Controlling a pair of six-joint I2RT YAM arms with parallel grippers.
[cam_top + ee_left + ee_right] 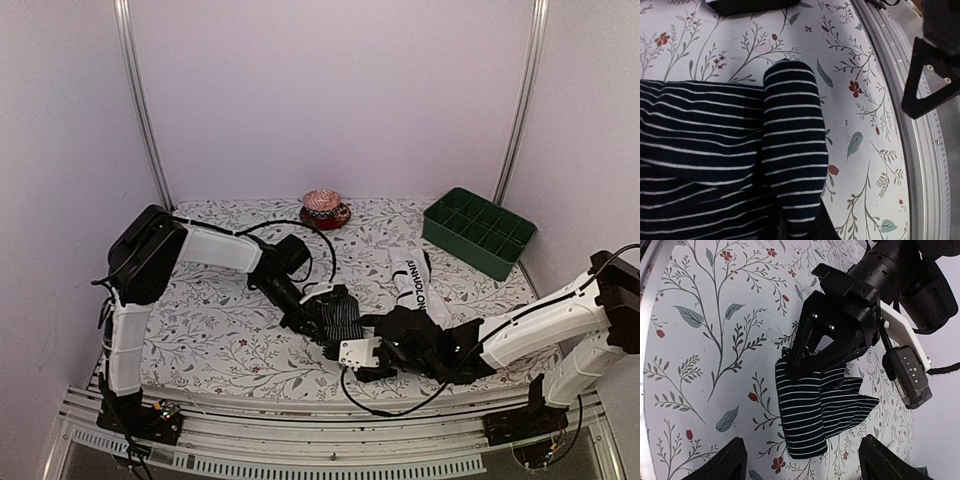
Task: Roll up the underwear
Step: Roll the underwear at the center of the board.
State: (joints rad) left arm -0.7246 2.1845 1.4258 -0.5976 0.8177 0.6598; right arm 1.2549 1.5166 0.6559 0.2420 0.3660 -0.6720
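While the left end effector (796, 360) is pressed together on one edge of the black striped underwear (340, 318), that garment lies near the middle of the bench (220, 330), close to its near edge. One long side looks turned over into a thick band, so I judge the roll begun but not finished. The right end effector (805, 465) hangs spread and empty just to the near right of it. The white underwear (415, 285) lies flat further right and farther back, apart from the striped one and not rolled.

To do this step well, the right fingers should come down on the free end of the band and take its whole thickness, not only the top layer. The left pinch can serve as an anchor, holding the cloth taut. The turning should be even along the band, since soft knit is likely to spring open.
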